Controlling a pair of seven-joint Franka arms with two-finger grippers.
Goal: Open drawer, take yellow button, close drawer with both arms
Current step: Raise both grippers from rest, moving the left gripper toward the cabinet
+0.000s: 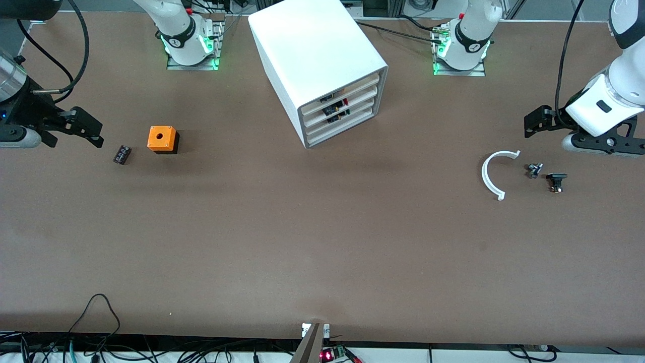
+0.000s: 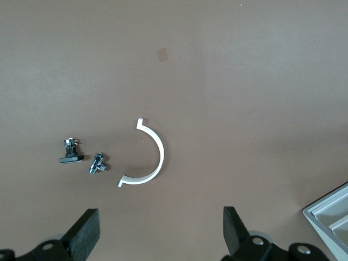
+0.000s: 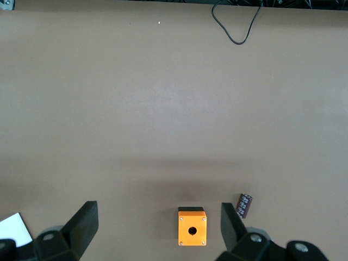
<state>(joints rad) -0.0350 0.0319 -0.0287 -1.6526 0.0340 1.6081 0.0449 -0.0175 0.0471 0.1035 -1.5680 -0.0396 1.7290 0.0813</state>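
The white cabinet (image 1: 312, 55) stands at the middle of the table between the two bases. Its four drawers are all pushed in; the highest drawer (image 1: 352, 86) shows its cream front strip. Small dark and coloured parts show in the gaps between the drawers, and I cannot make out the button among them. My right gripper (image 1: 75, 132) is open and empty over the table at the right arm's end, close to the black ribbed block (image 1: 122, 154); it also shows in the right wrist view (image 3: 157, 228). My left gripper (image 1: 554, 128) is open and empty over the left arm's end; it also shows in the left wrist view (image 2: 160, 234).
An orange cube with a round hole (image 1: 162, 138) sits beside the ribbed block and shows in the right wrist view (image 3: 192, 227). A white half ring (image 1: 496, 174), a small metal part (image 1: 534, 170) and a black part (image 1: 556, 181) lie below the left gripper.
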